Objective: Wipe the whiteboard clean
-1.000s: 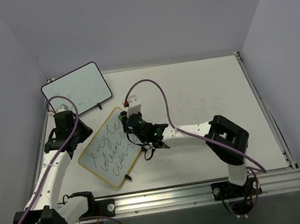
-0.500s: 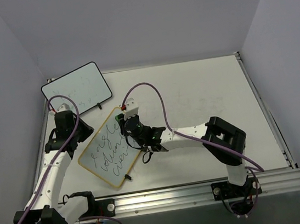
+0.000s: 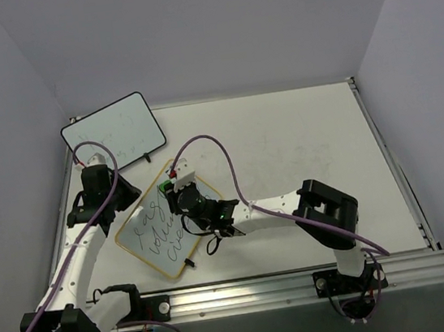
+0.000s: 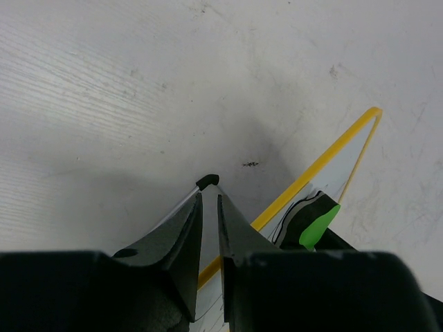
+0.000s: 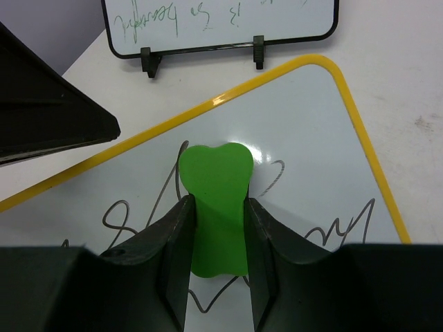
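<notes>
A: Where is the whiteboard (image 3: 156, 238)?
B: On the left part of the table (image 3: 300, 139), just beside the black-rimmed board (image 3: 112, 135), with black scrawl across it.
A: And the right gripper (image 5: 216, 204)?
B: Its fingers are clamped on a green eraser (image 5: 214, 169), whose tip sits over the writing.
A: The left gripper (image 4: 209, 200)?
B: It is nearly closed, just beside the whiteboard's edge.

The whiteboard (image 3: 145, 235) stood at a slant on the desk (image 3: 284, 141), toward the near left and turned diagonally. It was white with rounded corners and a thin yellow rim, and one small black foot showed on its near edge. Black cursive handwriting crossed it in three lines. A green eraser (image 5: 214, 200) stood over the writing near its far corner.
</notes>
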